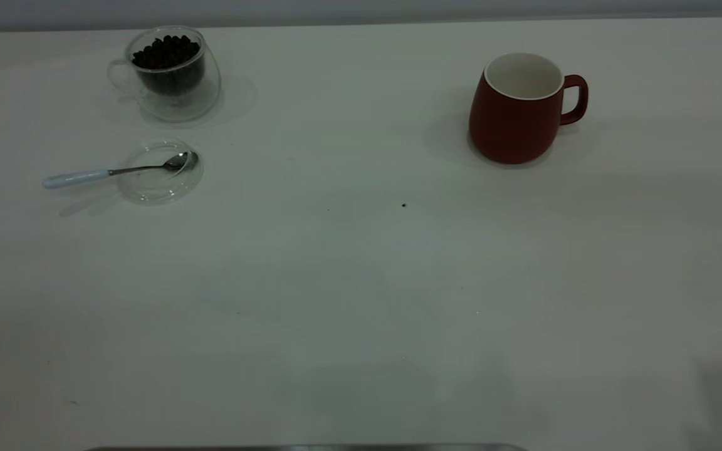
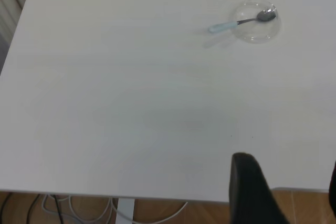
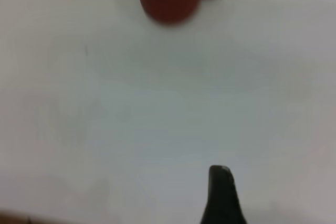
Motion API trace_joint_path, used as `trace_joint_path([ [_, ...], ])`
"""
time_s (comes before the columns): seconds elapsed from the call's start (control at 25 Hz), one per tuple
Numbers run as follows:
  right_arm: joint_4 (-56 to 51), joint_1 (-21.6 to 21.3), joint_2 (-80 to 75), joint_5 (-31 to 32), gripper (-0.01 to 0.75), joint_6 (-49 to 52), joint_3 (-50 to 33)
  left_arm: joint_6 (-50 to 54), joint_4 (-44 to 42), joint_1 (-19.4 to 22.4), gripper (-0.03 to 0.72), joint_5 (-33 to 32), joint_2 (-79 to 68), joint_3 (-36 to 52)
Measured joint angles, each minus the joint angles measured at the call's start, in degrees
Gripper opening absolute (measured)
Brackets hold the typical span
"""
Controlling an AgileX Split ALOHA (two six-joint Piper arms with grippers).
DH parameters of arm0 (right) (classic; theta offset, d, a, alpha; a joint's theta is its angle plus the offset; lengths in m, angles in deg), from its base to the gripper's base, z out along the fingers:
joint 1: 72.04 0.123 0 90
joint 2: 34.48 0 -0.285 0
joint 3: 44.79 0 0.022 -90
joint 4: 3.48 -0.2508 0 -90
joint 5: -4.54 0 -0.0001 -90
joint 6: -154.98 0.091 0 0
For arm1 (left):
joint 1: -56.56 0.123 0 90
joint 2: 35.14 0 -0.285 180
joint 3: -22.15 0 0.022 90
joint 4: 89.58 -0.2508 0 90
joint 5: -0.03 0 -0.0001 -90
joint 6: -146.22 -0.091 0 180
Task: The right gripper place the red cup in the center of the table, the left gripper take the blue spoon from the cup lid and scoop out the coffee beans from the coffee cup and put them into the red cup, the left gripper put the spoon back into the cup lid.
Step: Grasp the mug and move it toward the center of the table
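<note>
Spreading wide and white, the table [image 1: 361, 300] carries everything, and nothing of the task looks begun. The red cup [image 1: 517, 109] stands upright, empty, far off to the right side, not yet centred. The coffee cup [image 1: 170, 72] sits far left, full of coffee beans [image 1: 167, 53]. Just beside it lies the cup lid [image 1: 159, 172], the blue spoon [image 1: 116, 170] resting across it, untouched. Both grippers hang back near the table edge; the left one's finger spread I cannot tell, the right is open.
</note>
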Motion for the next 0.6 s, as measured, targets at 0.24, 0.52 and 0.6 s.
trace_joint_path([
  [0.24,-18.73,0.07,-21.09,-15.59,0.584,-16.59,3.57,-0.04,0.0,0.0,0.422,0.0,0.0,0.0],
  [0.52,-41.72,0.07,-42.95,-19.23,0.584,-25.09,17.05,-0.04,0.0,0.0,0.422,0.0,0.0,0.0],
  [0.6,-45.83,0.07,-49.28,-19.55,0.584,-26.15,21.58,-0.04,0.0,0.0,0.422,0.0,0.0,0.0],
])
